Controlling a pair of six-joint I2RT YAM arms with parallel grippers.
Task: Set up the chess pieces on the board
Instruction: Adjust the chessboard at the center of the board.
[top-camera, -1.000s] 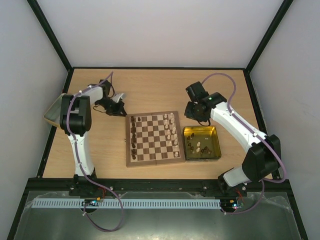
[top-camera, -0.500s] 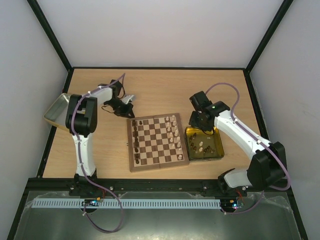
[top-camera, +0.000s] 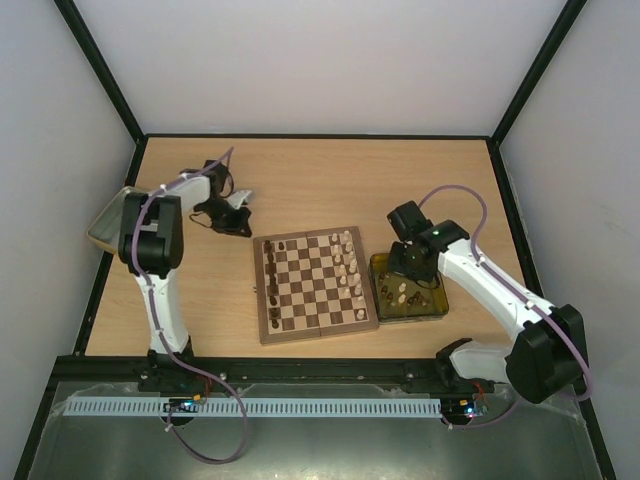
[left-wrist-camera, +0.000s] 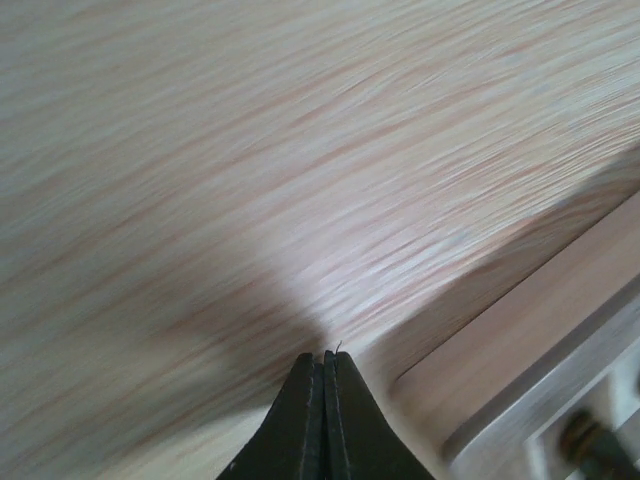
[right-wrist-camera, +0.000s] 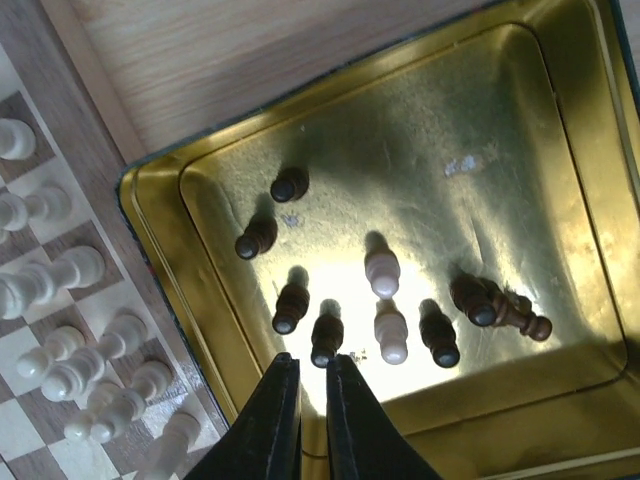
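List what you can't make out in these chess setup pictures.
- Right wrist view: the right gripper overlaps a dark piece; grip unclear.
- Top view: the chess pieces on the board are too small to identify.
- Left wrist view: blurred; the object at the bottom-right corner is cut off by the edge.

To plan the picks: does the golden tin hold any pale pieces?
Yes, two pale pieces stand in the golden tin among dark pieces.

Robot lab cell: white walls (top-camera: 320, 60), black frame (top-camera: 104, 72), arms (top-camera: 158, 290) bolted to wooden table (top-camera: 320, 180).
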